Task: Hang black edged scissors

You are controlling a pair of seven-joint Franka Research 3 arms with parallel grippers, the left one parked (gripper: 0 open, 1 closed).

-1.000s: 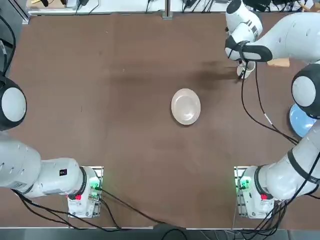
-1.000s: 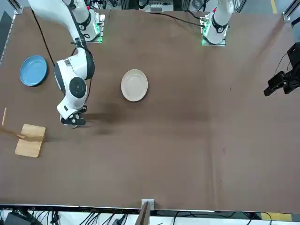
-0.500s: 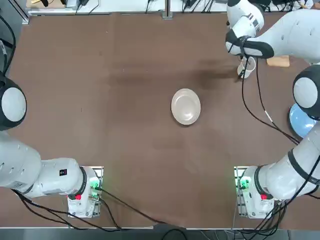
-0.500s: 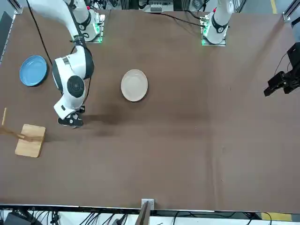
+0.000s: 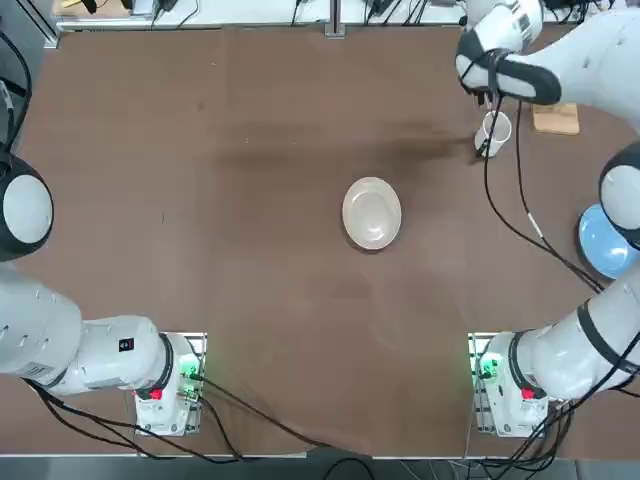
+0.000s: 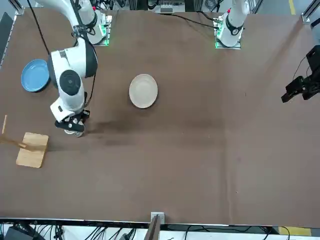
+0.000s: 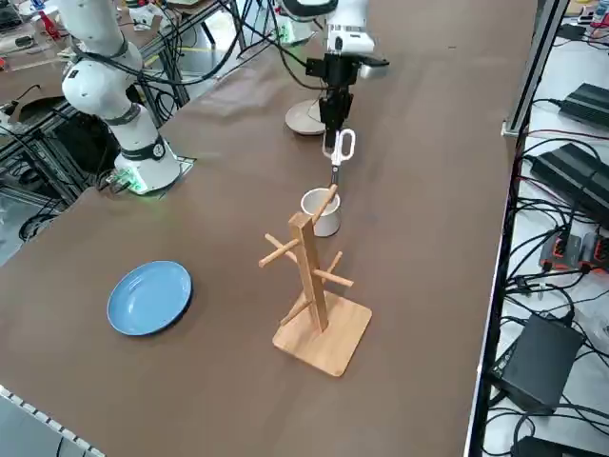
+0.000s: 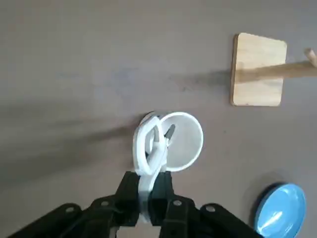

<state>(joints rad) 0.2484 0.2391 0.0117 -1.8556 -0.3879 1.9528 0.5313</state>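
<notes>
The black edged scissors [image 7: 341, 148] are held clamped, hanging blades-down, in the right tool [image 7: 330, 119] above the white mug [image 7: 321, 211], with the wooden rack [image 7: 309, 274] just beyond, toward the table's right edge.

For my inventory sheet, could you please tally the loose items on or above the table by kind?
Scissors, held in the right gripper: 1
White cup: 1
Wooden rack: 1
Blue plate: 1
Cream plate: 1
Total: 5

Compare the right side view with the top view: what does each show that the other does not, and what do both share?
Side only: the scissors hanging from the shut right gripper above the mug, and the rack's upright post and pegs.
Top only: most of the parked left arm.
Both: the mug, the cream plate, the blue plate and the table.
</notes>
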